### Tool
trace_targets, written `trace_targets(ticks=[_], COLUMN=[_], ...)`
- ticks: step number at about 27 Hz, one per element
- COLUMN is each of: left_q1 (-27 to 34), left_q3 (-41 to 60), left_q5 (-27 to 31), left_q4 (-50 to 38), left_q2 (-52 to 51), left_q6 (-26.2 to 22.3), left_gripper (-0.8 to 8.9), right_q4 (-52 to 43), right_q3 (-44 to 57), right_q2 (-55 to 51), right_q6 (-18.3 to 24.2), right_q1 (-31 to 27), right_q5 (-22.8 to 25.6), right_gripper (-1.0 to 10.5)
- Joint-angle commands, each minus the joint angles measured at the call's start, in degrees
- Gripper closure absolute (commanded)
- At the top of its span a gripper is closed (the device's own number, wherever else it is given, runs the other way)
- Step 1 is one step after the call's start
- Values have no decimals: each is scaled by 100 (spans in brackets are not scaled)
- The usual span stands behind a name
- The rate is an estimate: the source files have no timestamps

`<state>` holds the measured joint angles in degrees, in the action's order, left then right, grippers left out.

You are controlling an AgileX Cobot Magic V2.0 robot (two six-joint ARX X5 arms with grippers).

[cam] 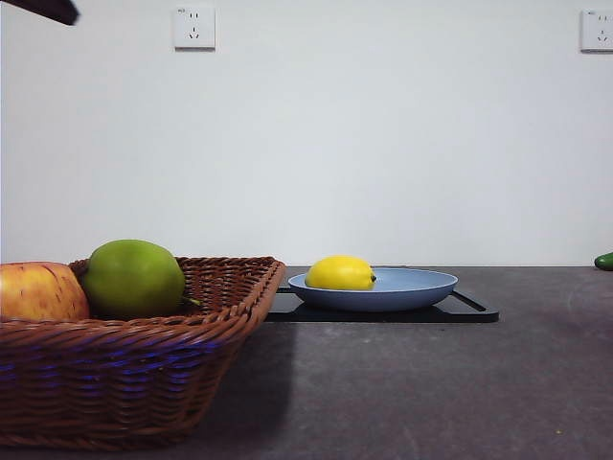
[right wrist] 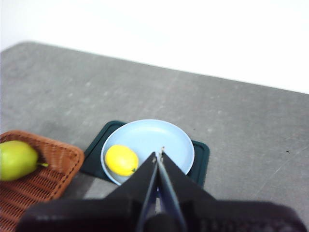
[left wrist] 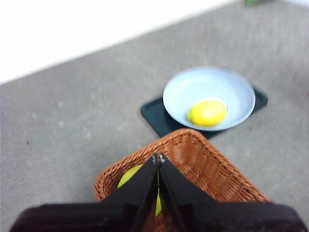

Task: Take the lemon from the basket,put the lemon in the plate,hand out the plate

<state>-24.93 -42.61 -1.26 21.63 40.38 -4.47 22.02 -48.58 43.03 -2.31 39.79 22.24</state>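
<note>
The right gripper (right wrist: 160,153) hangs above the plate (right wrist: 164,137) with its jaws pressed together and nothing between them, and the left gripper (left wrist: 158,158) is likewise clenched on nothing, up over the basket (left wrist: 203,164). The lemon (right wrist: 121,160) already lies in the plate, toward the side nearest the basket, and the plate sits on a black tray (right wrist: 200,162) on the grey table (right wrist: 251,121). In the basket a green apple (cam: 132,279) and a red-yellow apple (cam: 40,291) remain. So the step in hand looks to be handing out the plate. To do it well, the right gripper should open, come down at the bare rim away from the lemon (the fruit sits off-centre, so the load is uneven), pinch the rim firmly, and lift level and slowly so the lemon does not roll off.
</note>
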Motion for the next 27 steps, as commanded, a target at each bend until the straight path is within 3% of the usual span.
trace_targets(ticks=[1, 6, 24, 27], left_q1=[-13, -13, -13, 17], left_q3=[494, 927, 925, 925], left_q5=[-26, -35, -33, -4], left_q4=[-304, -481, -490, -175], left_q2=[-487, -1167, -1189, -1486], left_q6=[258, 621, 616, 544], left_gripper=[807, 807, 805, 805], right_q4=[-739, -1434, -1423, -1423], right_q3=[874, 1792, 1794, 1794], right_q2=[-415, -953, -1010, -1010], right_q6=[-63, -138, -232, -232], right_q1=[48, 46, 35, 35], right_q5=[68, 68, 66, 68], right_gripper=[944, 943, 943, 943])
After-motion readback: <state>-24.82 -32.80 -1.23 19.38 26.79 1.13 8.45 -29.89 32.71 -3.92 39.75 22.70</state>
